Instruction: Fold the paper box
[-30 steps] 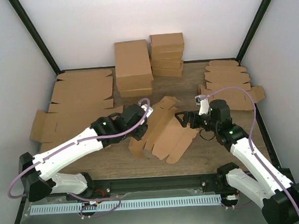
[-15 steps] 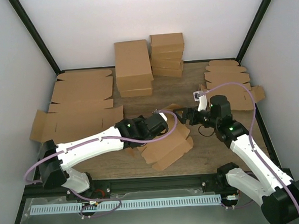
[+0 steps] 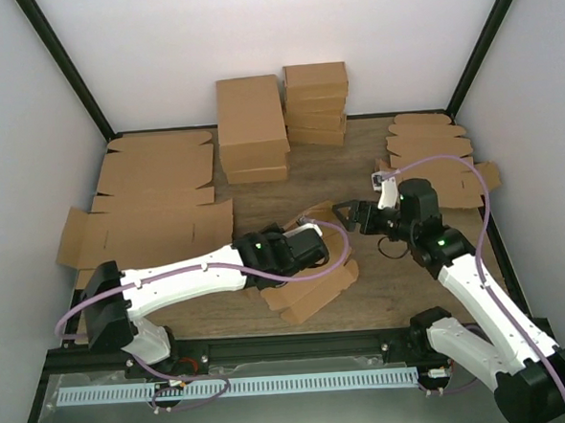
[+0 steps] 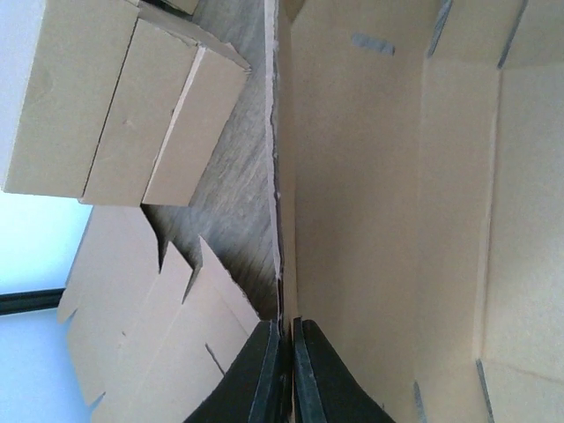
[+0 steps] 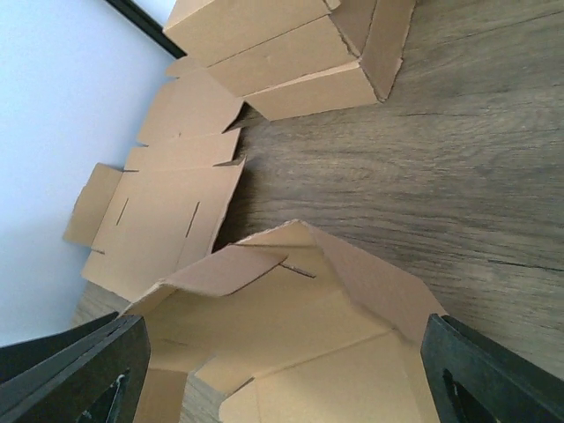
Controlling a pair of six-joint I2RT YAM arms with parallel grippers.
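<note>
The paper box (image 3: 318,284) is a brown creased carton, partly folded, lying at the table's middle front. My left gripper (image 3: 309,245) is over it, and in the left wrist view my left gripper (image 4: 284,328) is shut on the thin edge of one upright wall of the paper box (image 4: 379,220). My right gripper (image 3: 346,213) hovers at the box's far right end, open. In the right wrist view the right gripper (image 5: 282,339) stands wide, its fingers (image 5: 79,370) either side of the paper box (image 5: 291,308), whose raised flaps sit between them, not pinched.
Two stacks of folded brown boxes (image 3: 251,127) (image 3: 316,102) stand at the back. Large flat blanks (image 3: 153,205) cover the left side of the table. Smaller flat cut-outs (image 3: 432,150) lie at the right, behind my right arm.
My left arm has turned its wrist with the box wall in its grip. The right gripper has narrowed a little and stayed beside the box's end.
</note>
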